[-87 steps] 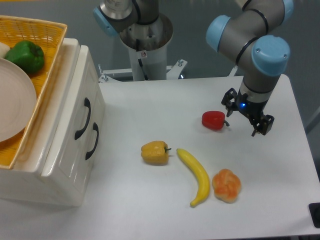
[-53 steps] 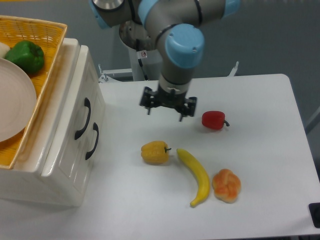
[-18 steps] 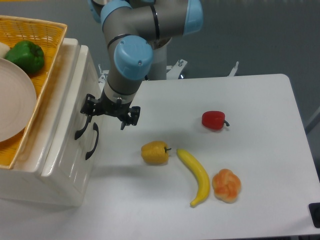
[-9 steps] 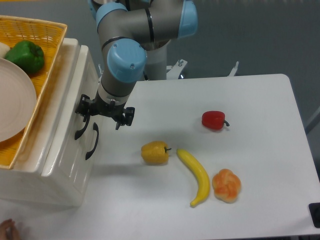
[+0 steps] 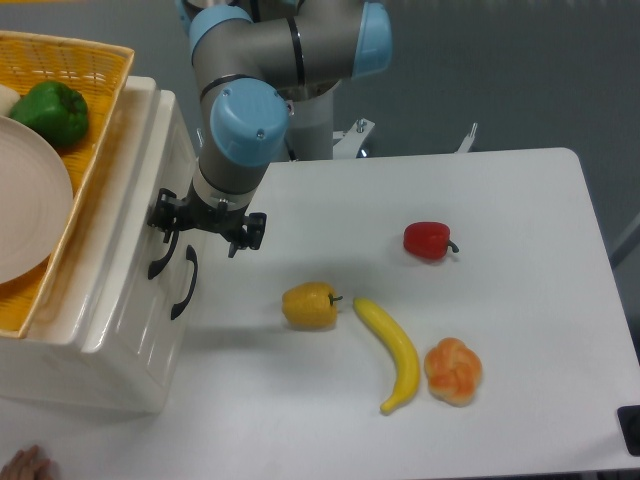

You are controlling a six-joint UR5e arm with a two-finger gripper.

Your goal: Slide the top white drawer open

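Evidently lined up to hook it, the gripper [image 5: 207, 226] hangs wide open and empty, its left finger [image 5: 161, 218] at the curved handle [image 5: 163, 243] of the top white drawer [image 5: 150, 215], shut.

I see the cabinet [image 5: 110, 300] at the worktop's [image 5: 500, 380] left, basket [image 5: 90, 70] on top. My claw [image 5: 205, 222] sits at the top white drawer [image 5: 150, 215], spread. Right of it lie pepper [image 5: 310, 305], banana [image 5: 390, 350] and bun [image 5: 453, 371].
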